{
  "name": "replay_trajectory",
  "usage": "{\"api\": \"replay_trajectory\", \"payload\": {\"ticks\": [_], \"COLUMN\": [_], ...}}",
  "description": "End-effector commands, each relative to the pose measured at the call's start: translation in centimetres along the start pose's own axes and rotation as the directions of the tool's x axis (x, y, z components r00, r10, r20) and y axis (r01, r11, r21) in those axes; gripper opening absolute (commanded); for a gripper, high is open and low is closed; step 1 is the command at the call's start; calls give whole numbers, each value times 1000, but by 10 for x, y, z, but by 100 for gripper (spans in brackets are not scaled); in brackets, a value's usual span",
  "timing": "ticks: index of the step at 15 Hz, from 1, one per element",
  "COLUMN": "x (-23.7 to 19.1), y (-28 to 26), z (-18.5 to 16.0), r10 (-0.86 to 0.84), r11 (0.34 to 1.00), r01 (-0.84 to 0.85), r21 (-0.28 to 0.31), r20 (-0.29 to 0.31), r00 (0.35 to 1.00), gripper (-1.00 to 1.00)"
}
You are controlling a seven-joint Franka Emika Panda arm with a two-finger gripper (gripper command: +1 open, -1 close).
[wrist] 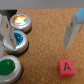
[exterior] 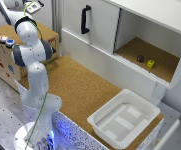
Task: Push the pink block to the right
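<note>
The pink block (wrist: pixel 65 66), marked with a letter A, lies on a cork surface in the wrist view. My gripper (wrist: pixel 38 44) is open above that surface, its two fingers (wrist: pixel 71 31) spread wide. The block sits past the fingertips, near the finger pointed at here, and neither finger touches it. An orange button (wrist: pixel 21 20), a blue button (wrist: pixel 16 40) and a green button (wrist: pixel 9 67) stand in a row by the other finger. In the exterior view the gripper (exterior: pixel 34 6) is raised at the far left over the wooden box (exterior: pixel 2 60); the block is hidden there.
A white cabinet with a black handle (exterior: pixel 85 19) stands at the back. Its open compartment holds a yellow block (exterior: pixel 150 63) and a dark object (exterior: pixel 140 58). A white tray (exterior: pixel 124 117) sits on the cork table (exterior: pixel 80 85) at the exterior view's right front.
</note>
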State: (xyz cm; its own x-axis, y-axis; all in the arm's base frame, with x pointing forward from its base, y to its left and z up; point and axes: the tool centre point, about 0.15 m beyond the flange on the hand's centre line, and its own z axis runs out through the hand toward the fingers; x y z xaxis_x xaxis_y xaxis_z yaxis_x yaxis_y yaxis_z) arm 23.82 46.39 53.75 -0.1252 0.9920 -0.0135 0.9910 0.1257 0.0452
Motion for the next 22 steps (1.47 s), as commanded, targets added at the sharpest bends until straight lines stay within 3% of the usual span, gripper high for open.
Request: {"api": "replay_trajectory", "payload": {"ticks": [1, 6, 16, 22], "x": [-19, -19, -23, -25], "y": [-3, 0, 4, 28], "z": [47, 70, 114, 122], "r10": [5, 33, 67, 109], "r11": [1000, 999, 995, 994], "r01": [-6, -26, -50, -99], "r21": [-5, 34, 88, 55], "r20": [-129, -206, -197, -203], "r00": [992, 978, 978, 973], "gripper": [-100, -100, -100, -100]}}
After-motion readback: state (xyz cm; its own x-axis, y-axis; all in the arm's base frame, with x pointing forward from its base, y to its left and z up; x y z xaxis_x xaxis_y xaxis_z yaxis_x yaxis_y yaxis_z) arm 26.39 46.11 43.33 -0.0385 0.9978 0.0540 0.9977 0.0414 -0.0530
